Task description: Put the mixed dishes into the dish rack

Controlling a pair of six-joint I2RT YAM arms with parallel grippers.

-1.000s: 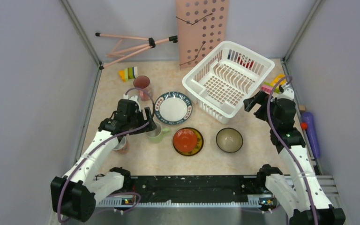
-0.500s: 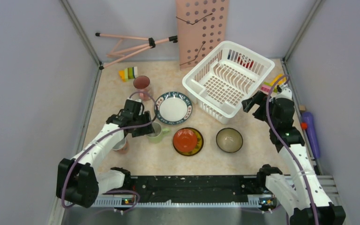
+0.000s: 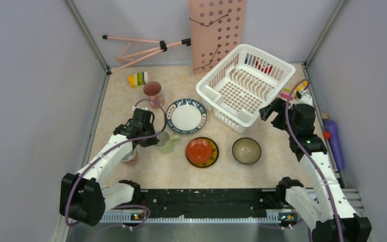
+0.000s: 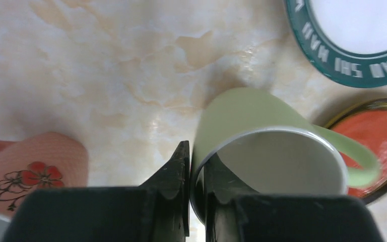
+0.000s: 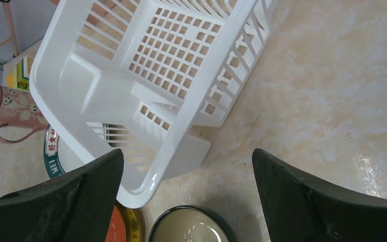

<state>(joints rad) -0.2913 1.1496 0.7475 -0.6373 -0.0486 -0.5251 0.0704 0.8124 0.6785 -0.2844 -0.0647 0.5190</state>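
My left gripper (image 3: pixel 154 138) (image 4: pixel 196 169) is shut on the rim of the light green mug (image 3: pixel 168 143) (image 4: pixel 262 146), one finger inside and one outside its wall. A floral pinkish cup (image 3: pixel 129 155) (image 4: pixel 35 169) stands just left of it. The white plate with dark rim (image 3: pixel 186 116) lies behind the mug, and the red plate (image 3: pixel 199 149) rests on a yellowish one beside it. The bowl (image 3: pixel 246 150) (image 5: pixel 191 228) sits to the right. My right gripper (image 3: pixel 267 110) (image 5: pixel 186 156) hangs open by the near corner of the dish rack (image 3: pixel 245 83) (image 5: pixel 146 75). Another pinkish cup (image 3: pixel 152 89) stands further back.
A pink perforated board (image 3: pixel 216 30) leans on the back wall behind the rack, with a folded tripod (image 3: pixel 141 48) to its left. Colourful toy blocks (image 3: pixel 137 79) lie at the back left, more blocks (image 3: pixel 295 91) sit right of the rack, and a purple object (image 3: pixel 332 141) lies along the right edge.
My left gripper has dropped onto the green mug and closed its jaws on the rim. The right arm has barely moved.
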